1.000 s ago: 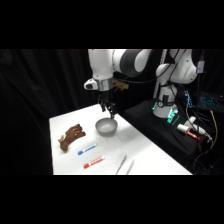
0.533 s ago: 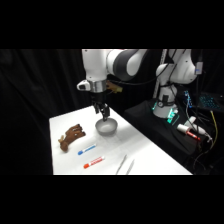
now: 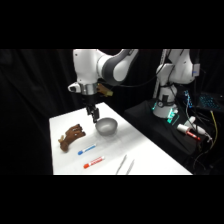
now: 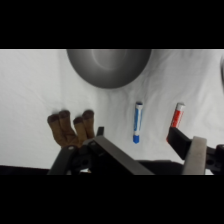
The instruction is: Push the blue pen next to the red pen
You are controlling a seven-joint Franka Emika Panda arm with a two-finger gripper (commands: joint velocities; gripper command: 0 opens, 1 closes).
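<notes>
Though apart, blue pen [image 4: 137,121] beside red pen [image 4: 177,115].

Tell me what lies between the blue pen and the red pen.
Nothing: only bare white table separates the slim blue-capped pen from the red-capped white pen, which lie apart and roughly parallel. The wrist view shows it best.

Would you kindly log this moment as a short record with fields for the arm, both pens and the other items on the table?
gripper: above the table, between the brown object and the bowl, touching neither pen
blue pen: flat on the table, apart from the red pen
red pen: flat, nearer the front edge
bowl: grey, behind the pens
brown object: left of the bowl
tongs: near the front edge
</notes>
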